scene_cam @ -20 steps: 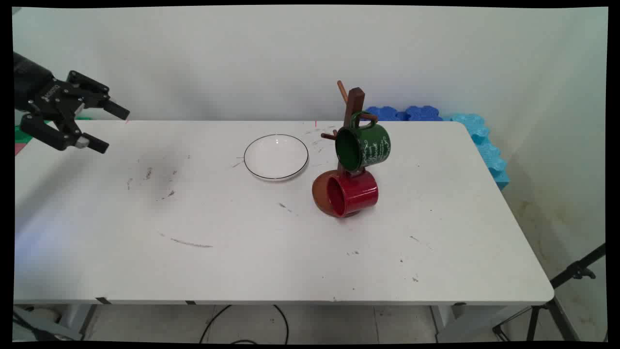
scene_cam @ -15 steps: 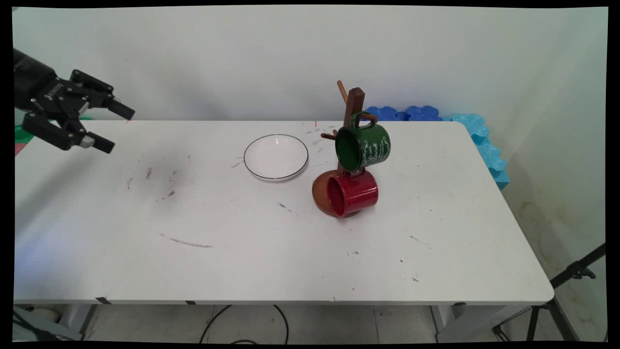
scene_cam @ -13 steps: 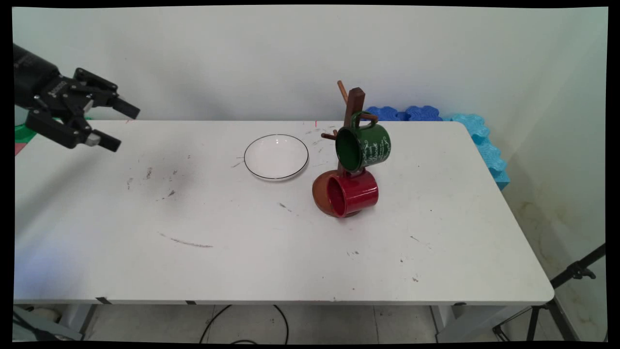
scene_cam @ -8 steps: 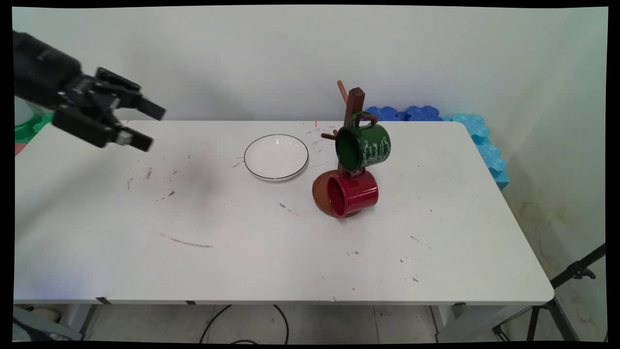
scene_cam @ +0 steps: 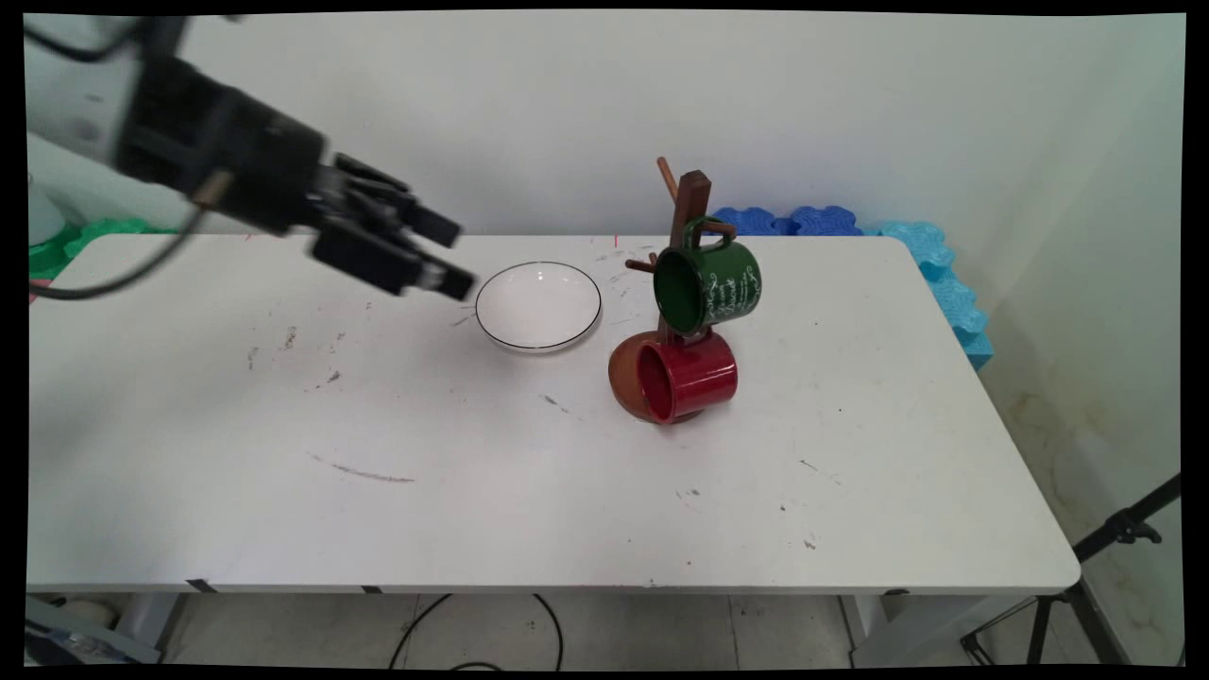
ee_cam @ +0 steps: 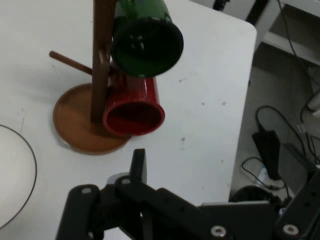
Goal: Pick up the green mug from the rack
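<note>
Pincer (scene_cam: 455, 255), fingers spread wide and empty, hovers over the white worktop (scene_cam: 453, 472) just beside the round white black-rimmed plate (scene_cam: 538, 305).

The bench (scene_cam: 283, 453) is bare across its near and left areas. Obstacles stand at centre: a plate (scene_cam: 538, 305) and, just right of it, a mug rack (scene_cam: 688, 217) carrying a green mug (scene_cam: 708, 286) and a red mug (scene_cam: 688, 376).
</note>
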`<state>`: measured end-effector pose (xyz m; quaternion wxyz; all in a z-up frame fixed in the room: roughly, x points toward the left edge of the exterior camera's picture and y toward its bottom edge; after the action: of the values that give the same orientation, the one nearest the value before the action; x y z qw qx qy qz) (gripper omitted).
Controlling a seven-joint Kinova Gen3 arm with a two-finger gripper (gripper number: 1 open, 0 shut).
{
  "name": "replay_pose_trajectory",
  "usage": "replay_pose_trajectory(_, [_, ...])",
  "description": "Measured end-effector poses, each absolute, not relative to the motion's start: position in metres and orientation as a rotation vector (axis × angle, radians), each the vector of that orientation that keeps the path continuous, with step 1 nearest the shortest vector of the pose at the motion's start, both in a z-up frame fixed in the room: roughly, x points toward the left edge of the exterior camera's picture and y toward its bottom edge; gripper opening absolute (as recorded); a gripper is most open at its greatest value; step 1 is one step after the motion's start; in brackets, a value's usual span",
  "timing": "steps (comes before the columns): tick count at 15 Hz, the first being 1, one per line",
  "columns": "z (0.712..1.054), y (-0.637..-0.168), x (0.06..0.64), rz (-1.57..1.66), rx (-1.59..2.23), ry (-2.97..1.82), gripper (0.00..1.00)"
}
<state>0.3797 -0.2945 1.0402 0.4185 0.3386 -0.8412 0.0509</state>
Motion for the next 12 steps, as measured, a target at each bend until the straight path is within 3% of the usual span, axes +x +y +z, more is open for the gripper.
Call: replay_pose_trajectory(12, [0.969,-0.357,0.264,0.138,1.070,-1.957,1.00])
